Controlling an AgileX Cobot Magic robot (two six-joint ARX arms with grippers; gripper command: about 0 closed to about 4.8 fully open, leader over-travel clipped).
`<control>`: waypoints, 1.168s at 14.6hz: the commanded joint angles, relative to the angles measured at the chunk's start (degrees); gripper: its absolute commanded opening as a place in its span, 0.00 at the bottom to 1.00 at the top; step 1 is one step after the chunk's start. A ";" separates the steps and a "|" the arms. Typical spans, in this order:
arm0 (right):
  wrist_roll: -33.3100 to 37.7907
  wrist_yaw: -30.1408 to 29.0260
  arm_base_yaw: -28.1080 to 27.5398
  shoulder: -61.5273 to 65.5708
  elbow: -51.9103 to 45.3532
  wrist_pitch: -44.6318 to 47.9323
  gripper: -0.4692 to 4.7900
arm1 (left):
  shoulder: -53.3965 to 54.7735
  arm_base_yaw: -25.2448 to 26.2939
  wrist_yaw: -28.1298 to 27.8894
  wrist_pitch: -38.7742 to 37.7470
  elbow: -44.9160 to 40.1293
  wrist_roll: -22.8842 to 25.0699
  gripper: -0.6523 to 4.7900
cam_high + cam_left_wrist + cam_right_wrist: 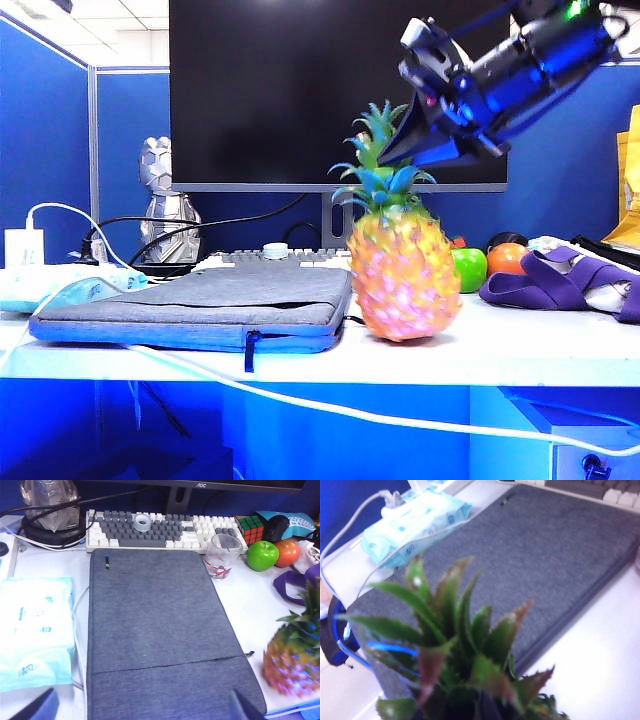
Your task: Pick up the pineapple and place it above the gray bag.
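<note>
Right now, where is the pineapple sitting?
The pineapple stands upright on the white table, just right of the gray bag, with a green apple behind it; the right gripper is at its leaves.

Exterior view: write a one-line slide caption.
Right gripper closing its jaws around the leaf crown of the pineapple, which stands upright on the desk beside the gray bag.

One pineapple (403, 272) stands just beside one gray bag (200, 305); past it lie one green apple (262, 555), one orange fruit (287, 553), one keyboard (162, 529).
</note>
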 commanded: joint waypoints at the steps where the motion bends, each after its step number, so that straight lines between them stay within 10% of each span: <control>1: 0.94 -1.18 0.09 -2.40 6.93 -3.04 0.08 | -0.11 -0.07 0.24 0.28 0.20 -0.13 1.00; 17: 7.89 -9.84 6.80 24.90 43.82 3.08 0.08 | 1.25 -0.02 -1.29 1.64 0.17 0.07 1.00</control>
